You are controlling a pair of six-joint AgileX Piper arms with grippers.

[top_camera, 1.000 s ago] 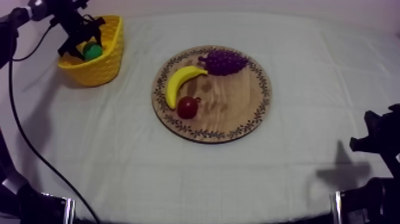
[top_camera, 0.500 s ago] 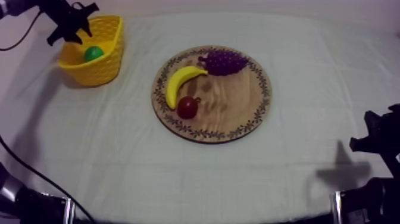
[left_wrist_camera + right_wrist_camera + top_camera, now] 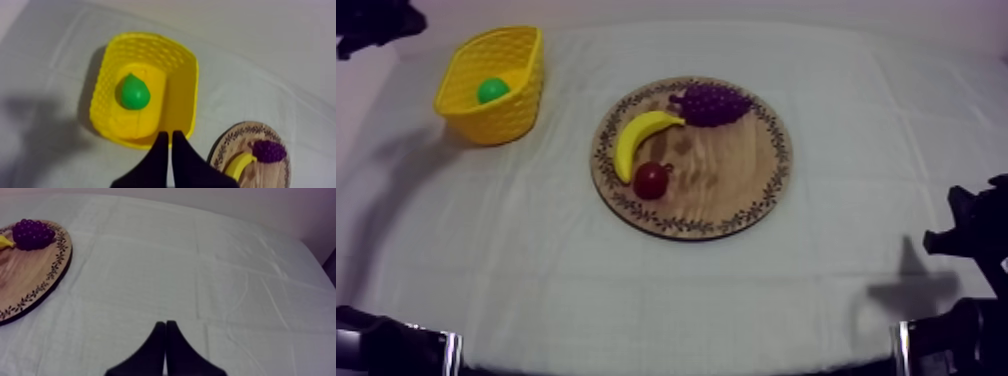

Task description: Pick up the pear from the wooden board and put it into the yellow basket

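The pear (image 3: 134, 92) lies inside the yellow basket (image 3: 496, 125), at the upper left of the top frame, so I judge the placing done and only a clean retreat left. My left tool (image 3: 167, 136) hangs above the basket's near rim, pressed together on nothing; I'd keep it high and draw off without brushing that rim. My right tool (image 3: 165, 324) is likewise pressed together over bare bench (image 3: 200, 263). The wooden board (image 3: 726, 185) sits mid-frame, well apart from the basket, with open cloth between them.
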